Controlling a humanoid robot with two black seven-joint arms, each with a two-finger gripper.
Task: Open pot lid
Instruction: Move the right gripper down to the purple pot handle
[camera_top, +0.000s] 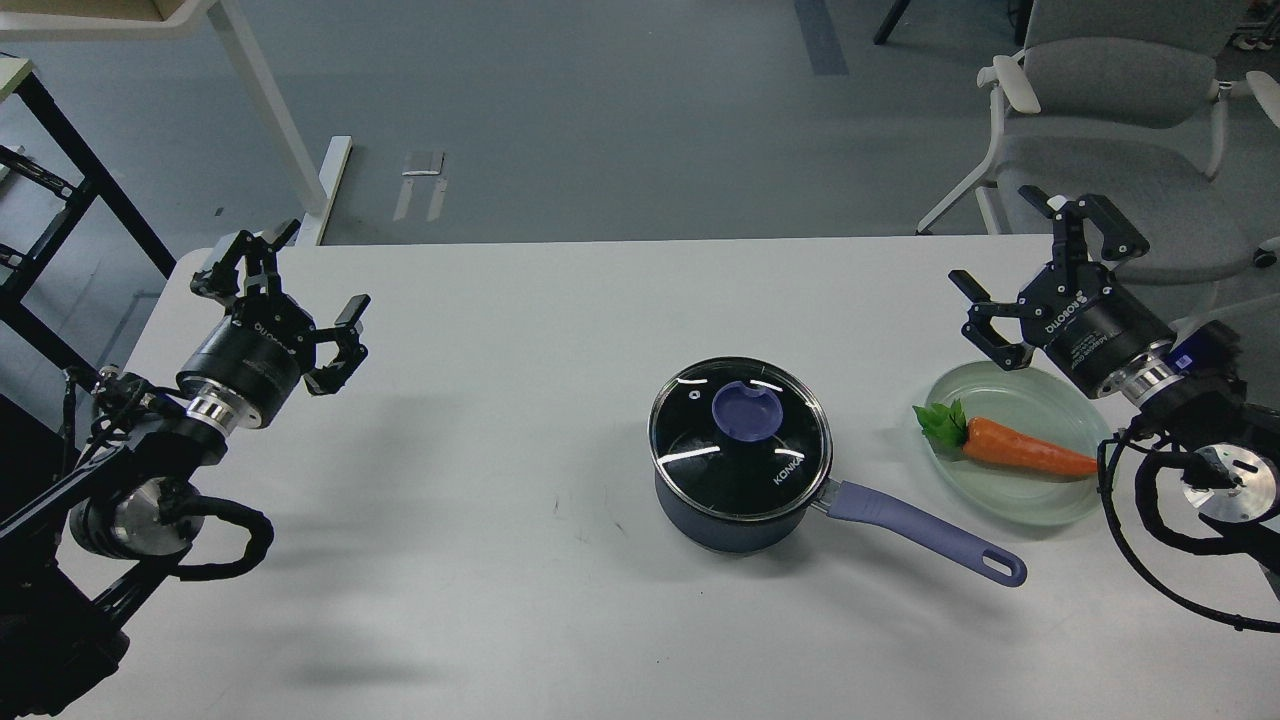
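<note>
Sitting on the pot (735, 520), the lid (740, 437) lies nearer the right pincer (1030, 270) than the left pincer (300, 290), both spread wide and holding nothing.

Lid (740, 435) sitting on pot (735, 505), mid table (500, 600). Handle (915, 528) pointing right/front. Plate (1040, 400) lying to the right w/ carrot (1020, 449) on it. Chair (1110, 110) standing behind, right.

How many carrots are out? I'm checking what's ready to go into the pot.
1. The carrot lies on the pale green plate, right of the lidded pot. None shows through the glass lid.
</note>
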